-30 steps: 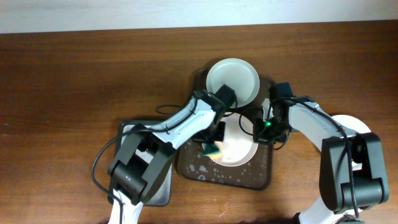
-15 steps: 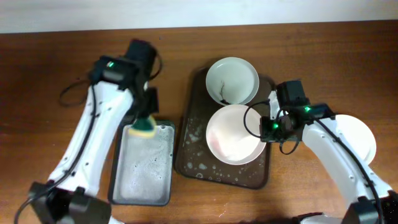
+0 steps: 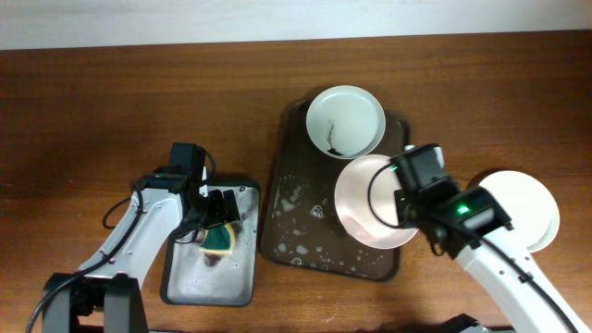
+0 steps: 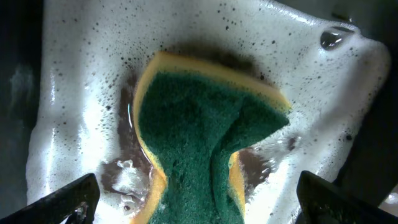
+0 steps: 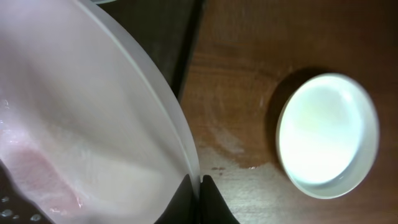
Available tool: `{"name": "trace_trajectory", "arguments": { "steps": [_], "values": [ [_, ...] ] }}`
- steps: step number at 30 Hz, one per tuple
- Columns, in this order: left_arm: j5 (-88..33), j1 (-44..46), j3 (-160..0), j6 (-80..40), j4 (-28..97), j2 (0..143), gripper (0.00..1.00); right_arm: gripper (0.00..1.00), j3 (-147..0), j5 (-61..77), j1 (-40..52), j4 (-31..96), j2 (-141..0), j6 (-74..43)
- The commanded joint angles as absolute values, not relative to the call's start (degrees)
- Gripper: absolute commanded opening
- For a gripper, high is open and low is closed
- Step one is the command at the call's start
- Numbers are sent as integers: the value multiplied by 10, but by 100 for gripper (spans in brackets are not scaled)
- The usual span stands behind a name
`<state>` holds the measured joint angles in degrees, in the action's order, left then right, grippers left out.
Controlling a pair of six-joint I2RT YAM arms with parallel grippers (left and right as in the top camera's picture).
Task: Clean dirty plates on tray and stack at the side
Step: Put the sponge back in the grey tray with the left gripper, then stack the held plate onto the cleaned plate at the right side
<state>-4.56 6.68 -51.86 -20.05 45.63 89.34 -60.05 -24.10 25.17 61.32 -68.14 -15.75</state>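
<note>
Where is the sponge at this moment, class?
In the overhead view the sponge lies on the left side, in the foamy grey tray beside the brown tray, under the open left gripper.

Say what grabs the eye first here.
The right gripper pinches a wiped plate by its rim, over the brown tray's right side. Left, a green-and-yellow sponge lies in foam on the grey tray, between the left gripper's open fingers. One smeared plate sits at the tray's back.

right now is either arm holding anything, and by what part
The right gripper pinches a white plate by its rim. The left gripper holds nothing: its jaws stand open either side of the sponge in the grey tray.
</note>
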Motion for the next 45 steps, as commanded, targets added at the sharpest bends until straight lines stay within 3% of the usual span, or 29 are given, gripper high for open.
{"name": "trace_trajectory", "arguments": {
  "steps": [1,8,15,43,45],
  "values": [
    [-52,66,-519,-196,456,884,100,4,-611,-435,350,612,-676,-192],
    [-52,66,-519,-196,456,884,100,4,-611,-630,534,608,-677,-142],
    [-52,66,-519,-196,456,884,100,4,-611,-721,616,607,-677,-83],
    [-52,66,-519,-196,456,884,100,4,-611,-727,619,605,-676,-83],
    [-52,66,-519,-196,456,884,100,4,-611,-750,609,612,-676,-39]
  ]
}}
